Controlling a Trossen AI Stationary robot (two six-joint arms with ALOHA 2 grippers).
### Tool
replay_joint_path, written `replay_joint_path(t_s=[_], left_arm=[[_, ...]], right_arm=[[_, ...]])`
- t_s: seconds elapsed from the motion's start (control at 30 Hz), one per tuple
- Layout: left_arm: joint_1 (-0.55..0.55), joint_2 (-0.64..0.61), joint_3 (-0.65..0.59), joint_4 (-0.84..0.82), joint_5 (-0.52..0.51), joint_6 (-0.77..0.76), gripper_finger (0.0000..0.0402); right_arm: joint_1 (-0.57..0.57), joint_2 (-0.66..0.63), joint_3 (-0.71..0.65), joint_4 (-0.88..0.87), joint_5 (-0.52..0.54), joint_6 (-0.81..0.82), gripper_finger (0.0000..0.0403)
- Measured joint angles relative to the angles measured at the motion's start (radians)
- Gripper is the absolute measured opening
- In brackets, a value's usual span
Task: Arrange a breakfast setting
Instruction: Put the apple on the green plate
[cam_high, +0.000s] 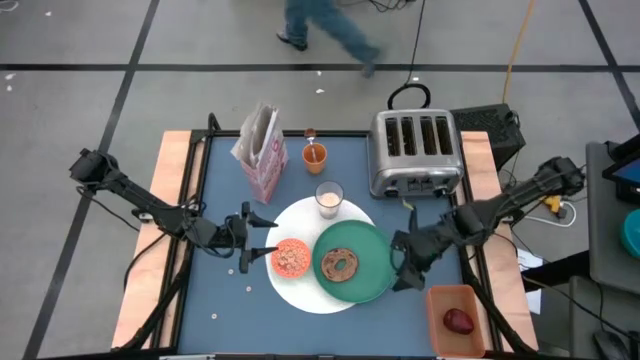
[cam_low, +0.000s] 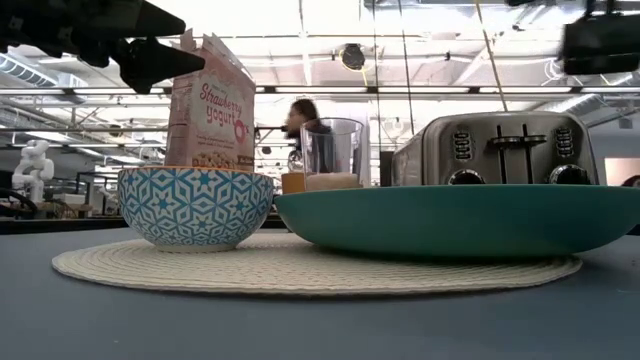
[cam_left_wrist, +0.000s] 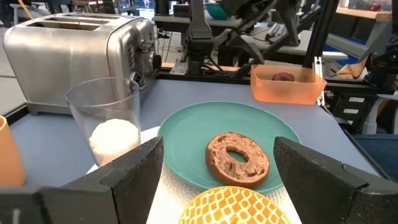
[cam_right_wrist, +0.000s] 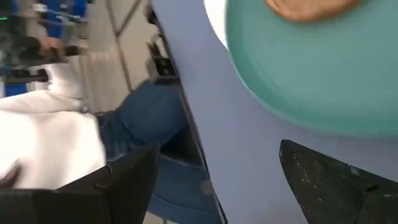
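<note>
A large white round placemat (cam_high: 300, 292) lies at the table's middle. On it stand a green plate (cam_high: 368, 240) with a bagel (cam_high: 340, 264) and a small patterned bowl (cam_high: 291, 258) of cereal. A milk glass (cam_high: 329, 198) stands at the white placemat's far edge. An orange cup (cam_high: 315, 155) and a pink cereal box (cam_high: 260, 150) stand farther back. A dark-red fruit (cam_high: 459, 321) lies in the tan bin (cam_high: 440, 300). My left gripper (cam_high: 258, 238) is open just left of the bowl (cam_left_wrist: 233, 205). My right gripper (cam_high: 403, 263) is open just right of the green plate (cam_right_wrist: 311, 68).
A silver four-slot toaster (cam_high: 415, 152) stands at the back right. A few small white bits (cam_high: 247, 290) lie on the blue table near the left gripper. A person walks beyond the table's far edge (cam_high: 330, 30). Another person stands by the near edge (cam_right_wrist: 62, 137).
</note>
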Motion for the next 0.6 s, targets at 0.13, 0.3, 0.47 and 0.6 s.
replay_joint_path(t_s=[0.13, 0.3, 0.47, 0.6], left_arm=[[0.0, 0.0, 0.0, -0.001, 0.0, -0.019, 0.0308], [0.0, 0.0, 0.0, -0.001, 0.0, -0.02, 0.0308], [0.0, 0.0, 0.0, -0.001, 0.0, -0.023, 0.0308], [0.0, 0.0, 0.0, 0.0, 0.0, -0.029, 0.0308]], right_arm=[[0.111, -0.014, 0.005, -0.067, 0.047, 0.136, 0.0324], [0.218, -0.01, 0.101, -0.26, 0.137, 0.234, 0.0324], [0.302, 0.003, 0.234, -0.531, 0.268, 0.296, 0.0324], [0.366, 0.055, 0.299, -0.679, 0.291, 0.367, 0.0324]])
